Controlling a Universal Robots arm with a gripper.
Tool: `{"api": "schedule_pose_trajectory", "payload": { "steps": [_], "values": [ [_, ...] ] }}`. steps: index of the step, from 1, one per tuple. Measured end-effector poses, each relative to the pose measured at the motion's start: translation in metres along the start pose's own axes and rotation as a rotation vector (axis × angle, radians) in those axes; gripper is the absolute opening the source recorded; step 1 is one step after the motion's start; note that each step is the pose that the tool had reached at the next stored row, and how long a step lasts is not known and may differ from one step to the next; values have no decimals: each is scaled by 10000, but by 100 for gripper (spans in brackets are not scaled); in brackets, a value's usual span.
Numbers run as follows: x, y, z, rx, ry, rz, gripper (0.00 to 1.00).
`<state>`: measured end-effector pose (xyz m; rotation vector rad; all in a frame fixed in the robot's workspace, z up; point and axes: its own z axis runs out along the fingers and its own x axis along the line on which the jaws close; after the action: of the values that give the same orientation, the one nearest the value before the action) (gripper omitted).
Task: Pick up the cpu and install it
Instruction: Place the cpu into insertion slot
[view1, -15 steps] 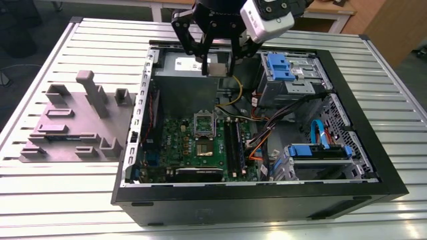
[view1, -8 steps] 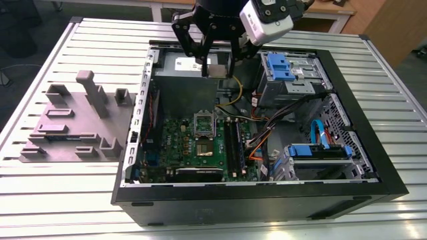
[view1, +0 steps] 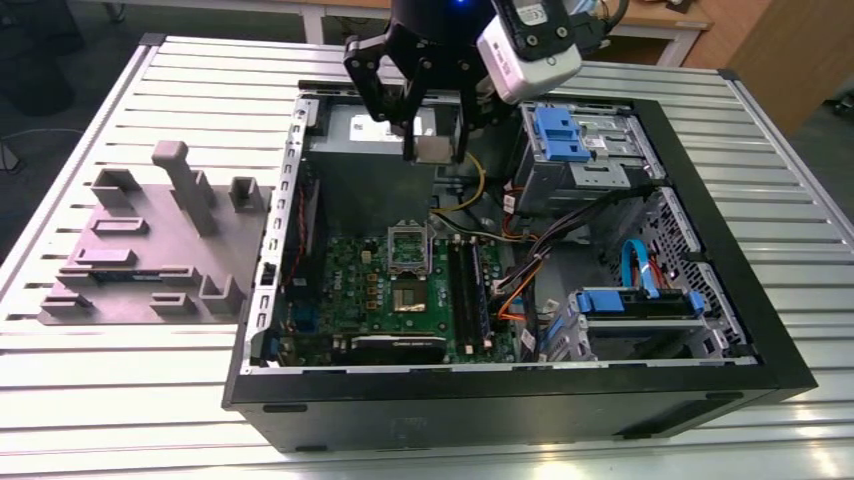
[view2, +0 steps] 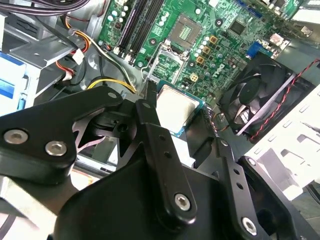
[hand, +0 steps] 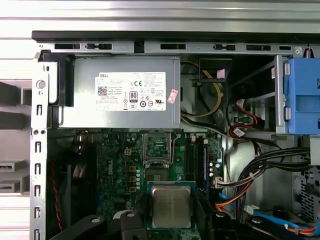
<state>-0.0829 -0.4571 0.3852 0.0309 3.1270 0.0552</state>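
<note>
Now | tool (view1: 435, 148) grips cpu (hand: 171, 206) | aloft over open computer case (view1: 763, 338)

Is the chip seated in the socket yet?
No, the gripper holds the chip above the board; the socket sits empty.

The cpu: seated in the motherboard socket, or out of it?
Out. The gripper holds the cpu in the air above the open case; the socket lies bare.
</note>
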Motion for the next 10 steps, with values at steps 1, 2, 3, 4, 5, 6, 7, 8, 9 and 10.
{"api": "schedule_pose_trajectory", "payload": {
  "steps": [1, 2, 3, 4, 5, 6, 7, 8, 9, 10],
  "values": [
    [0, -1, 5, -1, 0, 0, 47],
    [0, -3, 9, 0, 0, 0, 47],
    [0, -4, 13, 0, 0, 0, 47],
    [0, -6, 17, 0, 0, 0, 47],
    [0, -8, 20, 0, 0, 0, 47],
    [0, -10, 23, 0, 0, -1, 47],
    [0, -13, 27, 0, 0, -1, 47],
    [0, -16, 31, -1, 0, -1, 47],
    [0, -20, 35, 0, 0, -1, 47],
    [0, -23, 40, -1, 0, -1, 47]
  ]
}}
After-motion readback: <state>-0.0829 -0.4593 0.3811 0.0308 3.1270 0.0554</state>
